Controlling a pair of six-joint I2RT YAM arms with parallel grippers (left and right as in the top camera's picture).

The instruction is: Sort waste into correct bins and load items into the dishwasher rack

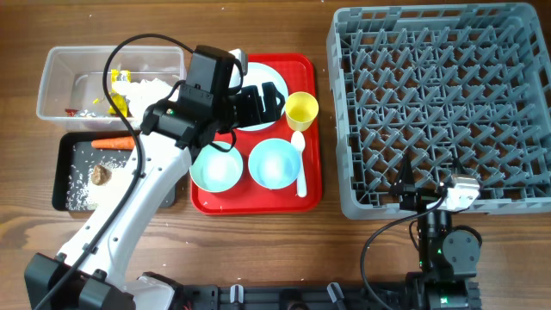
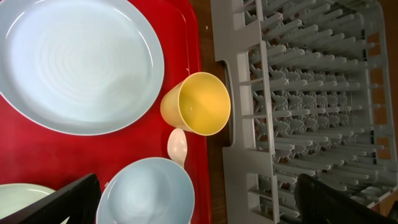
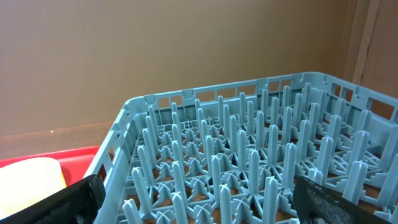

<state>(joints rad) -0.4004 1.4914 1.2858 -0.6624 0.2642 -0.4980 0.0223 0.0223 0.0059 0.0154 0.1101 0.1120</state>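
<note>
On the red tray (image 1: pixel 200 200) lie a light blue plate (image 1: pixel 258 77), two light blue bowls (image 1: pixel 216 170) (image 1: pixel 275 164), a yellow cup (image 1: pixel 301 108) and a white spoon (image 1: pixel 300 168). My left gripper (image 1: pixel 274 102) is open and empty above the plate. Its view shows the plate (image 2: pixel 68 62), cup (image 2: pixel 198 102), spoon (image 2: pixel 177 146) and a bowl (image 2: pixel 146 193) between its fingers (image 2: pixel 199 202). The grey rack (image 1: pixel 439 103) is empty. My right gripper (image 1: pixel 430 191) is open at the rack's front edge, over its pegs (image 3: pixel 196 199).
The clear tub (image 1: pixel 60 86) holds a yellow wrapper (image 1: pixel 118 95), white tissue (image 1: pixel 151 88) and a red wrapper (image 1: pixel 82 112). The black tray (image 1: pixel 65 185) holds the carrot (image 1: pixel 112 143), rice (image 1: pixel 82 194) and a brown lump (image 1: pixel 101 175).
</note>
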